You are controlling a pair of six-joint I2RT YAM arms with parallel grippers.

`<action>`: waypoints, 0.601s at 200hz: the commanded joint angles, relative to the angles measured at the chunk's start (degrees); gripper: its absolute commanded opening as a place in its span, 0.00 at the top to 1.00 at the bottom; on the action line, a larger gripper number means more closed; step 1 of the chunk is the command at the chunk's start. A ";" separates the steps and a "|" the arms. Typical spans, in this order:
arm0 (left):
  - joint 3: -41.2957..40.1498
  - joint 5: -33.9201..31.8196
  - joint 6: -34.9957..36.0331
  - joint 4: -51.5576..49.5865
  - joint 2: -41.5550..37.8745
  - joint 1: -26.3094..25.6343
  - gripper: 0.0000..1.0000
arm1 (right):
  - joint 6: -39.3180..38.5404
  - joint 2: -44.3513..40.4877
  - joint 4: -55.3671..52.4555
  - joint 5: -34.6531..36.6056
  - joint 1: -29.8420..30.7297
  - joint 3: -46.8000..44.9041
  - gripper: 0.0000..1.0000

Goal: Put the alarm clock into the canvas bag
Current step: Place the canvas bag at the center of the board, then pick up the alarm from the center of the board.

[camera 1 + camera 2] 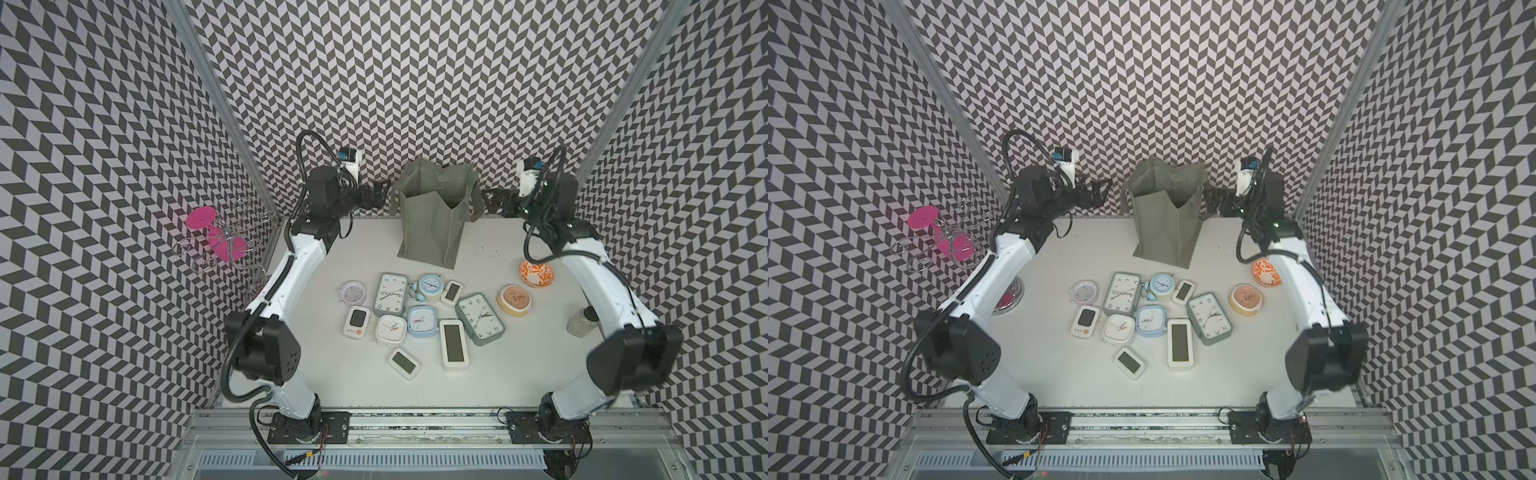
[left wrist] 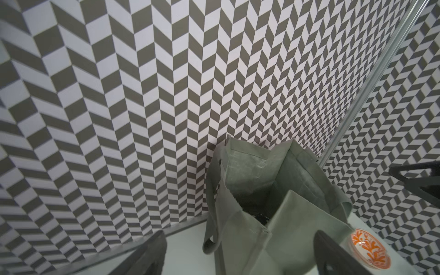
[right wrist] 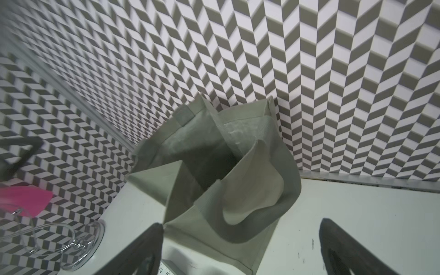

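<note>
Light is bright, even and diffuse, coming from above. The white table carries only soft, short shadows and no hard glare. The inside of the canvas bag falls into deep shadow. In both top views the chevron walls bow outward toward the edges, and the right arm's elbow looks soft. In the right wrist view the metal post is smeared by blur.

- Both top views look steeply down from high above the canvas bag, taking in the whole table
- The left wrist view looks down into the bag's mouth from close on its left
- The right wrist view mirrors it from the right; all four share the bag
</note>
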 commanded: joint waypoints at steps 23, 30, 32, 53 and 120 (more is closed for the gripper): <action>-14.94 -5.96 -6.31 -0.20 -12.01 -3.61 0.01 | 5.29 -15.97 4.75 2.06 4.40 -19.50 0.01; -17.06 -7.87 -7.08 -1.04 -13.51 -4.87 0.01 | 5.67 -18.10 4.25 3.50 6.43 -22.61 0.01; -17.75 -8.70 -7.35 -1.29 -14.08 -5.38 0.01 | 5.80 -18.72 4.29 3.85 7.01 -23.49 0.01; -25.97 -15.74 -9.92 -2.73 -19.88 -10.88 0.01 | 7.31 -23.23 5.33 4.56 12.55 -31.52 0.01; -52.45 -4.77 -17.73 7.04 -30.28 -14.53 0.01 | 1.16 -15.63 -0.45 9.15 22.93 -35.97 0.04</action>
